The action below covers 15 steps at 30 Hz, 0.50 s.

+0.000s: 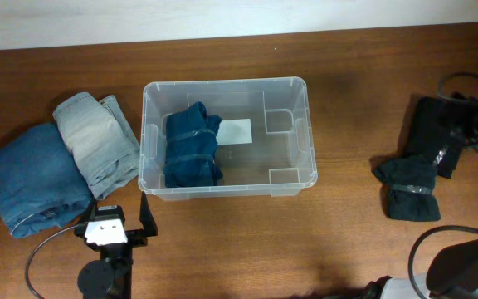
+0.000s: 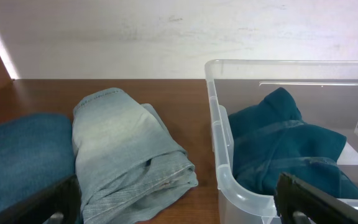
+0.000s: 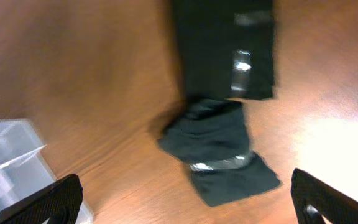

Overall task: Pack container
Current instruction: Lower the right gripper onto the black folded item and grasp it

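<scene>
The container (image 1: 222, 82) sits mid-table holding one dark-blue garment (image 1: 192, 148). Blue jeans (image 1: 31, 178) and pale jeans (image 1: 96, 141) to its left and black clothes (image 1: 413, 187) to its right lie unpacked. The left gripper (image 1: 114, 220) and right gripper (image 3: 188, 205) gape empty.

My overhead feed is evenly lit, with soft shadows beside the container (image 1: 222, 81). The left wrist picture is crisp, though its wall (image 2: 166, 31) washes out white; the right wrist feed is blurred, with glare on the table (image 3: 337, 146).
</scene>
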Tool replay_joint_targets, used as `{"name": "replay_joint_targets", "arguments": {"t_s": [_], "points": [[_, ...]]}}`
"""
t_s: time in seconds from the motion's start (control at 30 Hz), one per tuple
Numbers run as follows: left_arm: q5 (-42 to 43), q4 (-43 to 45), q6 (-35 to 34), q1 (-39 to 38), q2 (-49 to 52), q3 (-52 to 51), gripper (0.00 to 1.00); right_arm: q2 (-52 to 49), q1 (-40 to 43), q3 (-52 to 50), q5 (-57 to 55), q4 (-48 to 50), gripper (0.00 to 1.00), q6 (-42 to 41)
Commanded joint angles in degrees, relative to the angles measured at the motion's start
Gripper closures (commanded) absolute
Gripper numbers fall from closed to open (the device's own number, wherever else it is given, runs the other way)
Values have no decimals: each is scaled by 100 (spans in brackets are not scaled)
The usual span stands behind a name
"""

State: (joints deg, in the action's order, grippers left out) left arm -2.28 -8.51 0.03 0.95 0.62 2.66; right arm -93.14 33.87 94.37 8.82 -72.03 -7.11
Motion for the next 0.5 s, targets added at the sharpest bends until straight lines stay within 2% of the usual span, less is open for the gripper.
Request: {"name": "replay_joint_targets", "arguments": {"t_s": [0.0, 0.23, 0.47], "points": [[61, 15, 90, 35, -33, -37, 1, 74, 308, -581, -28, 313, 1, -87], [61, 15, 90, 35, -31, -37, 1, 72, 372, -2100, -44, 2144, 1, -85], [61, 15, 87, 35, -28, -37, 1, 72, 396, -2321, -70, 2973, 2, -85]]}}
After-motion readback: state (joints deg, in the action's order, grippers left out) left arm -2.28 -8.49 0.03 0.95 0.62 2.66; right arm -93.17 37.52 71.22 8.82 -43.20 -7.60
